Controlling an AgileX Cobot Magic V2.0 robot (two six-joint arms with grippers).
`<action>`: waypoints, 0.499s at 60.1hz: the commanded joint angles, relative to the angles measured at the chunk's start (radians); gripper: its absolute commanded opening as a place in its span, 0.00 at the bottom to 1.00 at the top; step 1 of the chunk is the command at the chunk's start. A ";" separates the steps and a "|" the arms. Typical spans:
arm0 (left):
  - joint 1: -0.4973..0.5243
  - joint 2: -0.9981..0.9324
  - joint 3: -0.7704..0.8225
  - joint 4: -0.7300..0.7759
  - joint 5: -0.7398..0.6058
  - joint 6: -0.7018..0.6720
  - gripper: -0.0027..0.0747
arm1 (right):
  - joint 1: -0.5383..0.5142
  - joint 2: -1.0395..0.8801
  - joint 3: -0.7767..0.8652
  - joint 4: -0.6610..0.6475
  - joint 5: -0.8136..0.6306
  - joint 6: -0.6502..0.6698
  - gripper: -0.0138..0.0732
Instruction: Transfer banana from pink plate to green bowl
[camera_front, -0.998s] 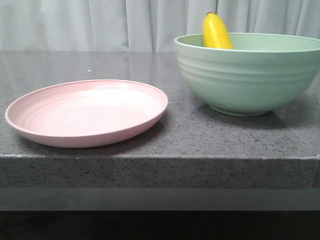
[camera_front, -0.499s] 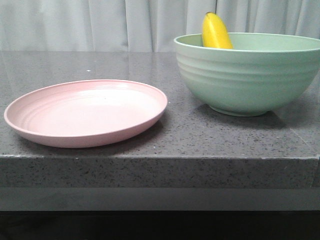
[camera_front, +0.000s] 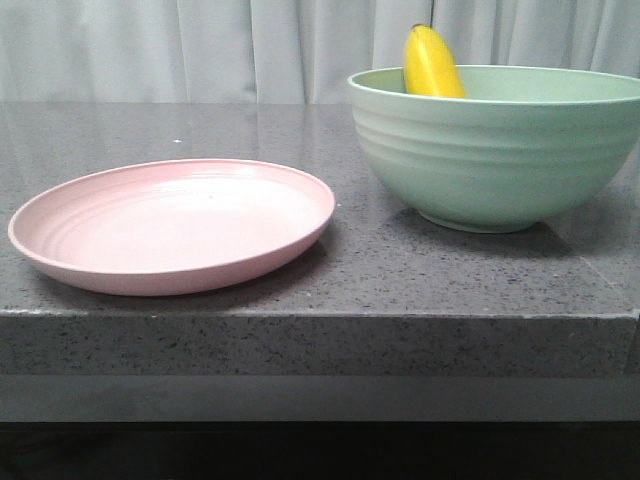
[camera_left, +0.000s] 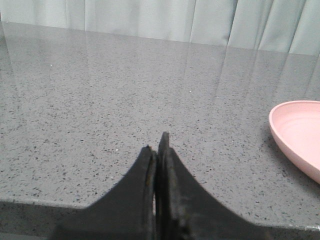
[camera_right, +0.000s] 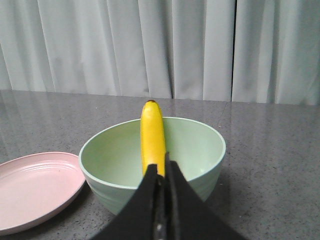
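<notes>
The banana (camera_front: 433, 62) stands in the green bowl (camera_front: 500, 160), leaning on its far rim with its dark tip above the rim. In the right wrist view the banana (camera_right: 152, 132) runs up the inside of the bowl (camera_right: 200, 145). My right gripper (camera_right: 162, 170) is shut and empty, on the near side of the bowl. The pink plate (camera_front: 170, 225) lies empty to the left of the bowl; it also shows in the right wrist view (camera_right: 35, 187). My left gripper (camera_left: 157, 147) is shut and empty over bare counter, with the plate's edge (camera_left: 300, 135) off to one side. Neither gripper shows in the front view.
The plate and bowl rest on a grey speckled stone counter (camera_front: 400, 280) whose front edge (camera_front: 320, 330) runs just before them. A pale curtain (camera_front: 250, 50) hangs behind the counter.
</notes>
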 joint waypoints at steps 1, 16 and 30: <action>0.002 -0.019 0.005 -0.007 -0.089 -0.002 0.01 | 0.001 0.010 -0.027 0.016 -0.058 -0.006 0.09; 0.002 -0.019 0.005 -0.007 -0.089 -0.002 0.01 | 0.001 0.010 0.016 -0.246 -0.115 0.210 0.09; 0.002 -0.019 0.005 -0.007 -0.089 -0.002 0.01 | 0.000 0.010 0.124 -0.648 -0.264 0.650 0.09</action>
